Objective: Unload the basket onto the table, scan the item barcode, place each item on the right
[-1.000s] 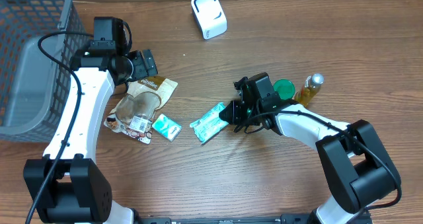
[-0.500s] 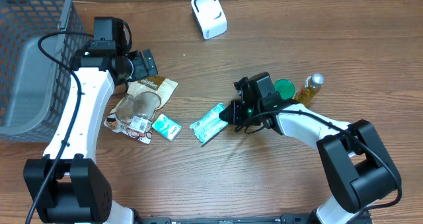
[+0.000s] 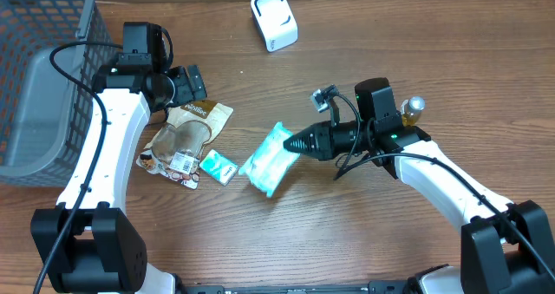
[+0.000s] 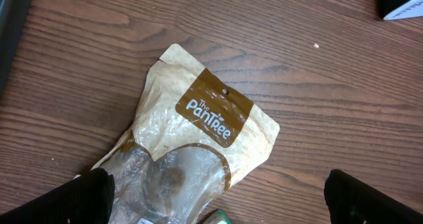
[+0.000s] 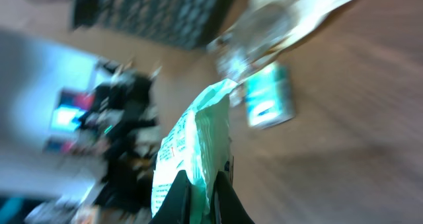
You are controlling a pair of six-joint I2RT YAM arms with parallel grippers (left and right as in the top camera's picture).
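My right pincer (image 3: 301, 143) is clenched on the edge of the green packet (image 3: 267, 160), which hangs tilted near the table's (image 3: 364, 242) middle, not far from the pouch (image 3: 186, 133). My left pincer (image 3: 186, 84) stands wide open by that pouch's top end, holding nothing. To do this well I should keep the pinch on the very edge so no print is covered. Then I should turn the wrist until the barcode, which I cannot pick out, squarely faces the white box (image 3: 274, 19) I take for the scanner, moving slowly lest the film flop.
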